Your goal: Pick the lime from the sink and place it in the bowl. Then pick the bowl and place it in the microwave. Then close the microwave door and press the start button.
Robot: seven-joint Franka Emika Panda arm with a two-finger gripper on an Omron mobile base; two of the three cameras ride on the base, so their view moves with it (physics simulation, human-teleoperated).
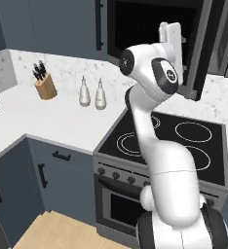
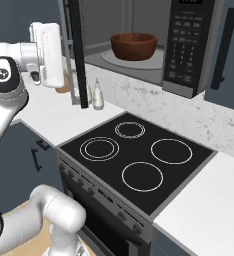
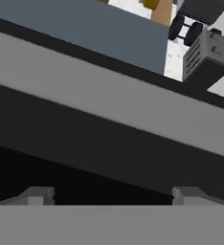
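Note:
The dark brown bowl (image 2: pixel 134 45) sits on the round glass tray inside the microwave (image 2: pixel 186 47), whose black control strip is at its right. The microwave door (image 2: pixel 78 55) stands swung open and appears edge-on; in the left base view the microwave door (image 1: pixel 202 53) hangs behind my hand. My white hand (image 2: pixel 48 52) is raised on the door's outer side, close to it. In the hand view my gripper (image 3: pixel 113 197) is open, with the door's grey frame (image 3: pixel 109 103) and dark glass right in front of it and nothing between the fingers. The lime and the sink are out of view.
A black four-ring stovetop (image 2: pixel 139 155) with an oven below lies under the microwave. On the white counter to the left stand a knife block (image 1: pixel 45 86) and two white bottles (image 1: pixel 92 92). A dark toaster (image 3: pixel 207 55) appears in the hand view.

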